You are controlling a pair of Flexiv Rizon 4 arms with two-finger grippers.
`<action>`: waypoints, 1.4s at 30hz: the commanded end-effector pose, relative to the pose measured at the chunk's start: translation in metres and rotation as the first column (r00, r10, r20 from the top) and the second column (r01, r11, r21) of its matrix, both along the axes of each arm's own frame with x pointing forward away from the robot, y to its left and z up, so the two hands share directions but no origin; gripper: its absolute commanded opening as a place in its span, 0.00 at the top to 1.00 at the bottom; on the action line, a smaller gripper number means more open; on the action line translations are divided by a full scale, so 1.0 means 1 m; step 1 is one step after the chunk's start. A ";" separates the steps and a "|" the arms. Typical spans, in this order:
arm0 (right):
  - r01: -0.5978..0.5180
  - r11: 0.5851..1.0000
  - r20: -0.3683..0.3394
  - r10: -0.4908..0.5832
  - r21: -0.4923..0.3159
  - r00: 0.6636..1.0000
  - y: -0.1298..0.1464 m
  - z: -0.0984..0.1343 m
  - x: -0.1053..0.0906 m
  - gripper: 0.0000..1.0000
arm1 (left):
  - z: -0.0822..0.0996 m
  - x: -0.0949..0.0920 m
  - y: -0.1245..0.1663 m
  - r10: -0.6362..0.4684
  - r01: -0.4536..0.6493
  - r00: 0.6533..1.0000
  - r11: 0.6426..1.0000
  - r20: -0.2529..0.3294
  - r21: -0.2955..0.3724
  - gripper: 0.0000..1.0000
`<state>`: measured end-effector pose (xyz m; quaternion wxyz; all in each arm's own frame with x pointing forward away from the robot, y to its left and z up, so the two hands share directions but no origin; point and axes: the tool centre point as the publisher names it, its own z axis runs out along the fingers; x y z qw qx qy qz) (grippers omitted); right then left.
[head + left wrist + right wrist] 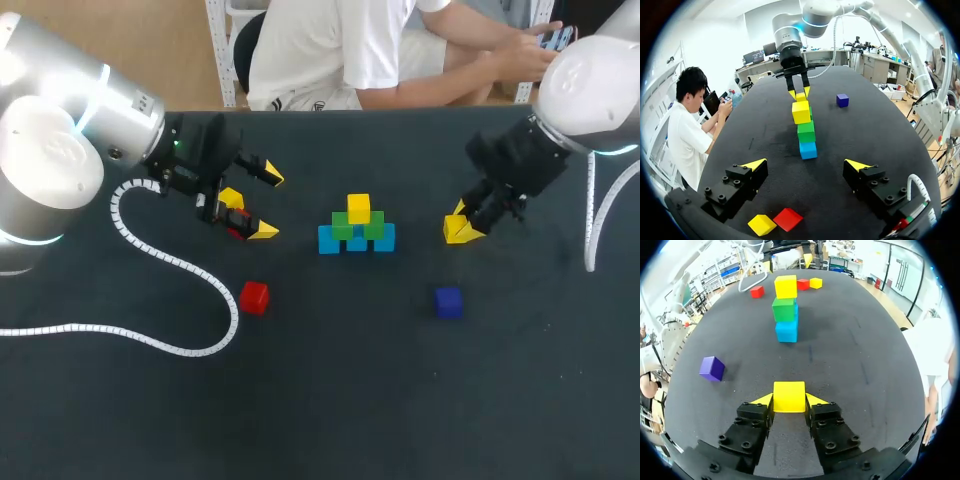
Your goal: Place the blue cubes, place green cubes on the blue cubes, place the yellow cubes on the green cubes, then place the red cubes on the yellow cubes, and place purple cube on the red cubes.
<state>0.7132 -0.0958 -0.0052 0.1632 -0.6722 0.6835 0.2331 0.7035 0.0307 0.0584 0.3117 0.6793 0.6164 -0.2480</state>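
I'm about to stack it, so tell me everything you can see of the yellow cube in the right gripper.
Plain matte yellow cube, crisp edges, probably plastic or wood. It sits level between the right gripper's fingers, which press two opposite faces. The cube stack stands well ahead, not touching. Whether it rests on the table is unclear.

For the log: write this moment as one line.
left gripper open | right gripper shut on yellow cube | stack: blue, green, one yellow | purple cube loose
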 end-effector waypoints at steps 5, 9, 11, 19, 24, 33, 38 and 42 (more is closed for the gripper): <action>0.033 0.999 0.029 -0.032 -0.013 0.999 -0.003 0.034 -0.008 1.00 | 0.000 0.002 0.000 -0.002 0.002 1.000 1.000 -0.003 0.004 0.00; 0.024 0.999 0.048 -0.022 -0.030 0.999 -0.003 0.043 -0.012 1.00 | 0.000 0.002 0.000 -0.002 0.002 1.000 1.000 -0.003 0.004 0.00; 0.053 0.998 0.067 -0.051 -0.030 0.996 -0.004 0.046 -0.014 1.00 | 0.000 0.002 0.000 -0.002 0.002 1.000 1.000 -0.003 0.004 0.00; 0.045 0.999 0.059 -0.045 0.006 0.997 -0.005 0.058 -0.020 1.00 | 0.000 0.002 0.000 -0.002 0.002 1.000 1.000 -0.003 0.004 0.00; 0.059 0.998 0.067 -0.060 0.012 0.996 -0.005 0.062 -0.019 1.00 | 0.000 0.002 0.000 -0.002 0.002 1.000 1.000 -0.003 0.004 0.00; 0.059 0.998 0.067 -0.060 0.012 0.996 -0.005 0.062 -0.019 1.00 | 0.000 0.002 0.000 -0.002 0.002 1.000 1.000 -0.003 0.004 0.00; 0.059 0.998 0.067 -0.060 0.012 0.996 -0.005 0.062 -0.019 1.00 | 0.000 0.002 0.000 -0.002 0.002 1.000 1.000 -0.003 0.004 0.00; 0.059 0.998 0.067 -0.060 0.012 0.996 -0.005 0.062 -0.019 1.00 | 0.000 0.002 0.000 -0.002 0.002 1.000 1.000 -0.003 0.004 0.00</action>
